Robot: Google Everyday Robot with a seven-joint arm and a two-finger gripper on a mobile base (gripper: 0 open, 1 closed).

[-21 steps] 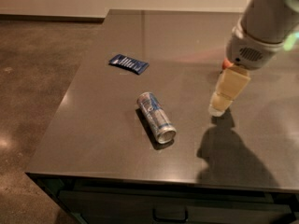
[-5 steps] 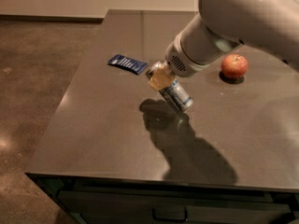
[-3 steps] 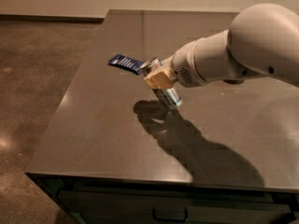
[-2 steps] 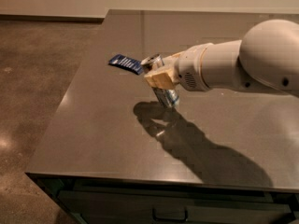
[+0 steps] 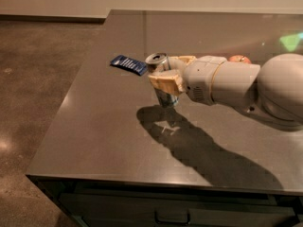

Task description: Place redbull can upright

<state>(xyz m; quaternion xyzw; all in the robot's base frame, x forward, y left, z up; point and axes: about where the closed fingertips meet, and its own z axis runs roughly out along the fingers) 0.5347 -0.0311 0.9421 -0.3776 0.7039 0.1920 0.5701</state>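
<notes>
Gripper [image 5: 164, 73] clamped on redbull can [image 5: 158, 59], tan fingers [image 5: 166, 83] across mid-body. Can nearly upright, shiny end up, held over table [image 5: 94, 126] left of centre, just right of dark blue snack packet [image 5: 128, 64]. Base contact with table unclear. Apple [image 5: 239, 58] behind arm, well apart. Step in hand, judged: setting can down. Best to level out any tilt, lower straight till base sits flat, then release slowly and back off without nudging can.
</notes>
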